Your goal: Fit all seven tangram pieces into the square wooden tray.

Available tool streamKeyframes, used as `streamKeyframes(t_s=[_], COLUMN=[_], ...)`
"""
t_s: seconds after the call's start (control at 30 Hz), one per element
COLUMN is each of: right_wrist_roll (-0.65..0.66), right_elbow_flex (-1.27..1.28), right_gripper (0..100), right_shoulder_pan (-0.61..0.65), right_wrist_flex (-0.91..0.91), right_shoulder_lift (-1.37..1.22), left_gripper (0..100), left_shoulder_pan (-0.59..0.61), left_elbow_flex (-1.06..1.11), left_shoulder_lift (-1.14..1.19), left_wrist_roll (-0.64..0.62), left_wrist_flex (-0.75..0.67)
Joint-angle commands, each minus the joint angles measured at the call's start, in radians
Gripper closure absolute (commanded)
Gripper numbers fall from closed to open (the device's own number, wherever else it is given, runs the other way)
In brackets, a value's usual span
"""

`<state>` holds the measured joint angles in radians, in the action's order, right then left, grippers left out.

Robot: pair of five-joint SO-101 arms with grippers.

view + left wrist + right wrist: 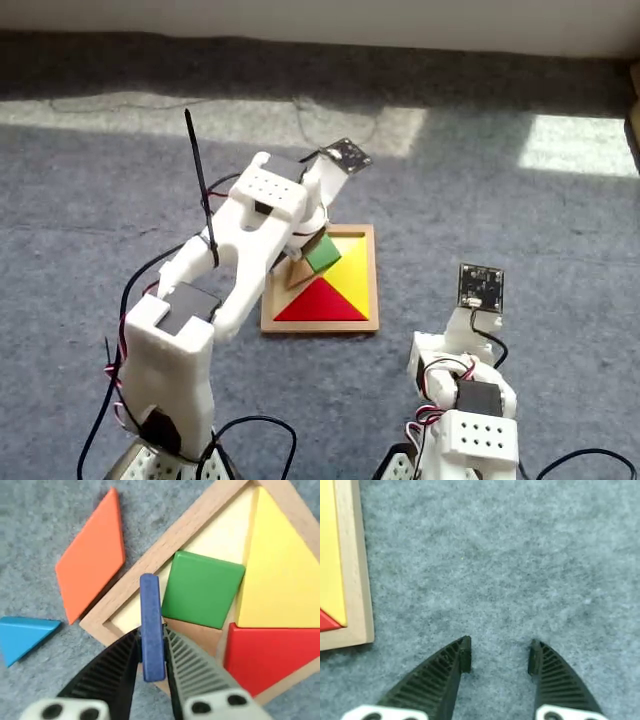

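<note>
Item: tangram set, wood, painted, part-assembled

- Tray (pixel 165 550): square, pale wood w/ raised rim, lying flat on carpet (pixel 495 555) (grey-blue, short nap, felt-like) in front of L arm (pixel 215 270). Some pale floor bare inside (pixel 220 535).
- Yellow triangle (pixel 280 570): large, flat in tray, smooth matt paint.
- Red triangle (pixel 272 652): large, flat in tray, one edge against yellow.
- Green square (pixel 202 590): rounded corners, slight sheen, in tray. One side touches yellow, a corner sits near red.
- Tan patch beside green and red: piece or bare floor, cannot tell.
- Dk blue piece (pixel 151 630): thin slab seen edge-on, upright, pinched between L jaws (black, ribbed pads, closed on its two faces). Hangs over tray's rim, just beside green; contact w/ tray cannot be told, nor full outline.
- Orange parallelogram (pixel 92 555): flat on carpet outside tray, long edge near the rim.
- Lt blue triangle (pixel 22 635): small, flat on carpet, near orange, apart from tray.
- R arm (pixel 470 410): white plastic. R jaws apart, holding nothing, over bare carpet near a tray corner
</note>
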<state>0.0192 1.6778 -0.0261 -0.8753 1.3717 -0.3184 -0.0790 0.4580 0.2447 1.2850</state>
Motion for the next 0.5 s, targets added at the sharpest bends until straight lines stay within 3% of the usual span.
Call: streamKeyframes(t_s=[0.0,0.2,0.47], right_wrist_roll=[0.009,0.009,0.009], right_elbow_flex=[0.016,0.016,0.016], right_gripper=[79.6,79.6,79.6], right_shoulder_pan=[-0.022,-0.022,-0.022], right_wrist_flex=[0.027,0.027,0.027], right_shoulder_lift=[-0.001,-0.001,-0.001], left_gripper=[99,85,85], left_shoulder_pan=[-0.016,-0.008,0.012], left_elbow_flex=[-0.050,-0.048,-0.051], left_shoulder_lift=[-0.012,-0.004,-0.012], left_wrist_roll=[-0.005,-0.008,-0.005], left_wrist_flex=[0.005,0.032,0.034])
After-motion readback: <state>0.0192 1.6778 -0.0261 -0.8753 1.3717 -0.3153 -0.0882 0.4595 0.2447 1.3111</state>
